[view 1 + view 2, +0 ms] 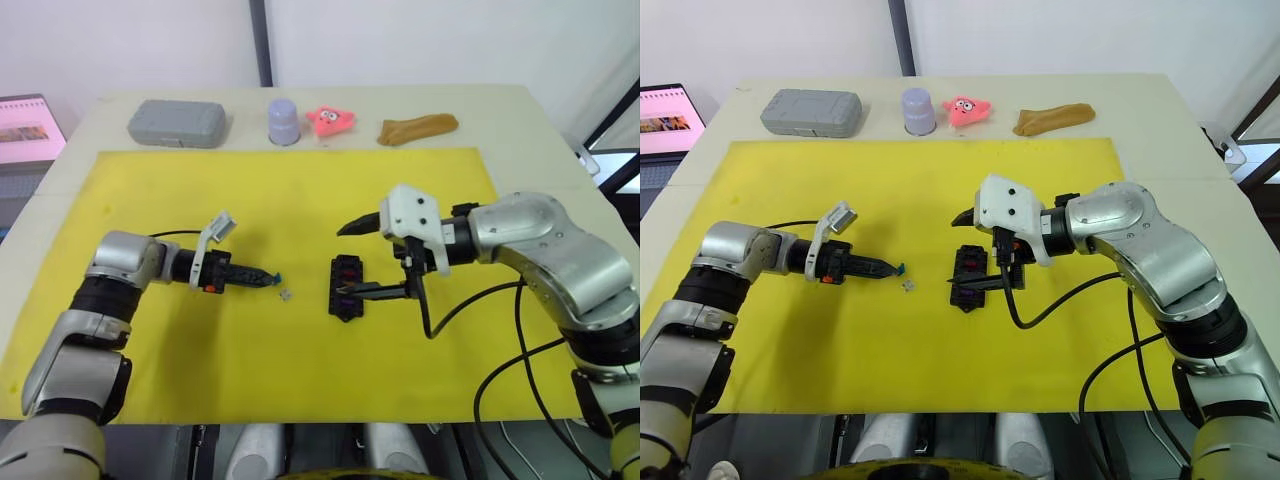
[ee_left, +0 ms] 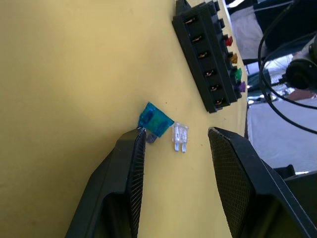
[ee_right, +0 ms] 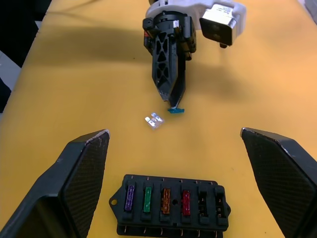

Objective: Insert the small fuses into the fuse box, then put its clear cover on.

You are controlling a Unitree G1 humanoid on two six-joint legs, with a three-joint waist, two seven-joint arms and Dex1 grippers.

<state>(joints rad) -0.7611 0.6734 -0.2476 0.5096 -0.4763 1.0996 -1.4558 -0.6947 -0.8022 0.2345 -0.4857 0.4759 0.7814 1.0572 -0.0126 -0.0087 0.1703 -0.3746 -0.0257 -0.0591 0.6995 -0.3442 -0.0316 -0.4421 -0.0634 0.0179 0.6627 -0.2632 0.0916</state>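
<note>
Right claw (image 1: 378, 258) spread wide over the fuse box (image 1: 346, 286) on the yellow mat (image 1: 300, 190). Left claw (image 2: 176, 148) open, one finger touching the teal fuse (image 2: 154, 120); pale fuse (image 2: 180, 136) just beside.

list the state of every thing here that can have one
fuse box: four fuses seated, two slots empty, uncovered
teal fuse: on the mat, touching one finger of the left gripper
clear fuse: loose on the mat
left gripper: open
right gripper: open wide, above the fuse box
grey case: closed
</note>
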